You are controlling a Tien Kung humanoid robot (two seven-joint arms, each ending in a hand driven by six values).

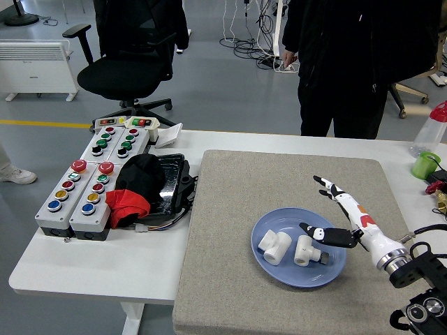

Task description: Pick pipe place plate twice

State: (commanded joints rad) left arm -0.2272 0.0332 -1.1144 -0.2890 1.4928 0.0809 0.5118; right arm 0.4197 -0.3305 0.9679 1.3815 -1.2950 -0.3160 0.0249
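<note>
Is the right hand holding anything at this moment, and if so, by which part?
Nothing is held. The right hand is open above the blue plate, where both white pipe fittings lie.

We see a round blue plate [279,227] sitting flat on the grey mat [237,202]. Two white pipe pieces lie inside it, side by side. The left pipe piece [274,247] is a chunky joint lying on its side. The right pipe piece [303,250] lies just beside it, close but not touching.
</note>
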